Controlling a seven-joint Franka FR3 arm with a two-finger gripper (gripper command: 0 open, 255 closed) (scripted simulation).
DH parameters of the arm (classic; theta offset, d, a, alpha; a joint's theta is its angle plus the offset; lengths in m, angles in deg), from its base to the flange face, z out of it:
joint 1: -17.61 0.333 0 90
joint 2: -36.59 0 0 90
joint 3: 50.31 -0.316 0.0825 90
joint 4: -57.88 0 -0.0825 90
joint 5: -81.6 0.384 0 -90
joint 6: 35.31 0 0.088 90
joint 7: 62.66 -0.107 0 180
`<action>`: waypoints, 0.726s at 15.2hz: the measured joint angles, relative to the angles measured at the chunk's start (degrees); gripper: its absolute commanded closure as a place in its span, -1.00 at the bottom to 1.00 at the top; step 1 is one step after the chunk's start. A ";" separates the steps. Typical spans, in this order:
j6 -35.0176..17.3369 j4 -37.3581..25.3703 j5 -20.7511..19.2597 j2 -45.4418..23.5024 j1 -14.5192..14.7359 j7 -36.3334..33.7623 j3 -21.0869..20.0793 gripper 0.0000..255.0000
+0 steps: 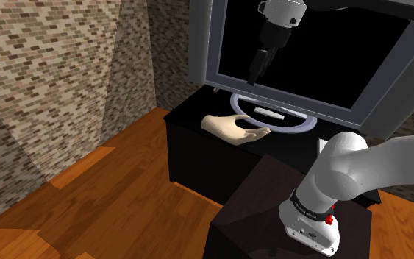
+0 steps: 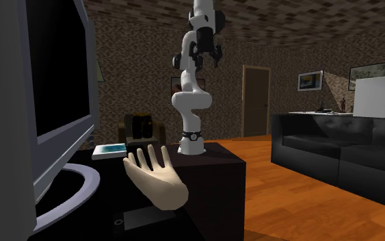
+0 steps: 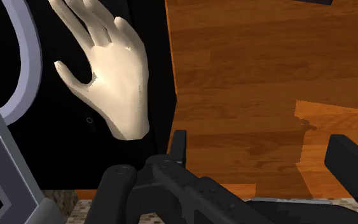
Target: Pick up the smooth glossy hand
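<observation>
Cream-coloured hand (image 1: 231, 129) lay flat on the black surface (image 1: 185, 147) before the television (image 1: 301, 51); the pincer (image 1: 254, 73) hung above, released, fingers apart, grasping nothing.

over hand (image 1: 233, 129): free | behind: TV (image 1: 323, 59), base ring (image 1: 293, 129) | cabinet (image 1: 190, 158) front edge: open

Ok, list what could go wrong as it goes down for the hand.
The pale hand lies close to the edge of the black cabinet; a nudge from the open fingers might push it onto the wooden floor.
The TV's curved grey base sits right beside it, and the screen stands just behind the gripper, so a descent could clip either.
</observation>
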 measured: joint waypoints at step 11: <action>-10.70 5.44 -5.91 -9.08 -1.96 9.72 7.06 -1.00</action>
